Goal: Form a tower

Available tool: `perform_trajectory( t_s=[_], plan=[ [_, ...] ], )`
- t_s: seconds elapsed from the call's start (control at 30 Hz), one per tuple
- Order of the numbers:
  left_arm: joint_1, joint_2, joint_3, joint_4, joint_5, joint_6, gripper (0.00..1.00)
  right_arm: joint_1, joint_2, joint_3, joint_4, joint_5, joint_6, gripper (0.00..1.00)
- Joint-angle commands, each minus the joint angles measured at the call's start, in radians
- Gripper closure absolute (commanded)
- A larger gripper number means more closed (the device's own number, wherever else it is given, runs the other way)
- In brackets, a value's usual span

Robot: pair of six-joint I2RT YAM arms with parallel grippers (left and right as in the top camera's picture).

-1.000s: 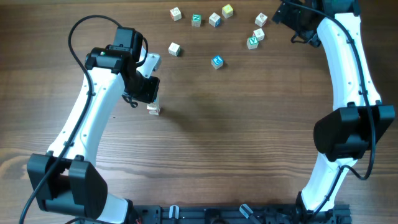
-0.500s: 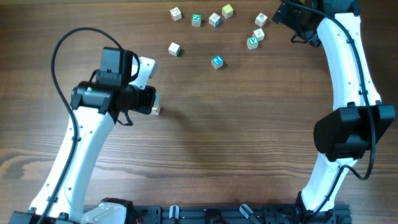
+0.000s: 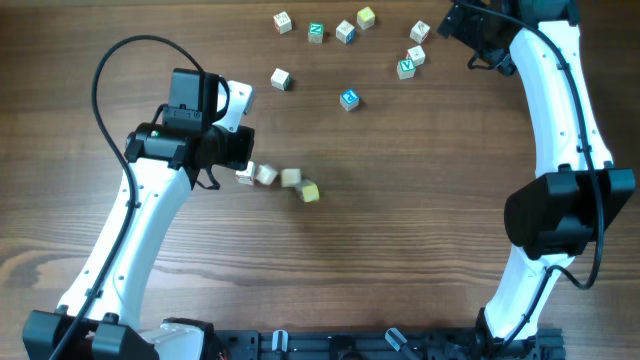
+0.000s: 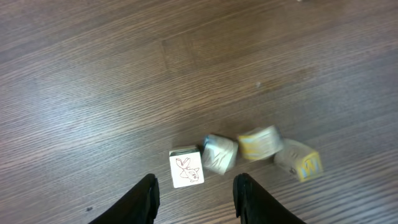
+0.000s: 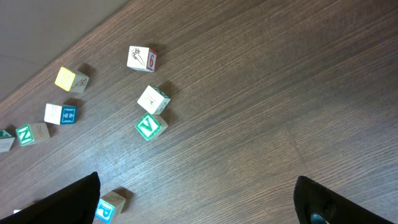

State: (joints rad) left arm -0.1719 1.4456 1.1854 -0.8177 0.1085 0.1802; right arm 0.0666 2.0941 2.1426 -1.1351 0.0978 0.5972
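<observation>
No tower is in view: several small wooden cubes lie tumbled in a row on the table. From left to right they are a white picture cube, a pale cube, a blurred yellowish cube and a pale yellow cube. My left gripper hangs open high above the white cube, with nothing between its fingers. My right gripper is wide open at the far right corner and holds nothing.
Loose letter cubes are scattered along the far side: a white one, a blue one, a green N, a green V and a yellow one.
The stack under my left gripper has toppled and its cubes have spilled out to the right. My left jaws have opened wider. The right arm has not moved.
</observation>
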Motion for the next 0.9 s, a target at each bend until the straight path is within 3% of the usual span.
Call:
perform_trajectory(
  t_s=[0.0, 0.3, 0.63, 0.87],
  plan=[
    [0.002, 0.0, 0.0, 0.008, -0.023, -0.038, 0.59, -0.002, -0.02, 0.009, 0.003, 0.007, 0.006, 0.0],
    [-0.03, 0.0, 0.0, 0.029, 0.037, -0.067, 0.6, -0.002, -0.02, 0.009, 0.003, 0.007, 0.006, 0.01],
    [-0.082, 0.0, 0.0, 0.01, 0.028, -0.254, 0.58, -0.002, -0.02, 0.009, 0.003, 0.007, 0.006, 0.0],
    [-0.004, -0.046, 0.0, 0.005, -0.062, -0.41, 0.55, -0.002, -0.02, 0.009, 0.004, 0.008, 0.006, 0.0]
  ],
)
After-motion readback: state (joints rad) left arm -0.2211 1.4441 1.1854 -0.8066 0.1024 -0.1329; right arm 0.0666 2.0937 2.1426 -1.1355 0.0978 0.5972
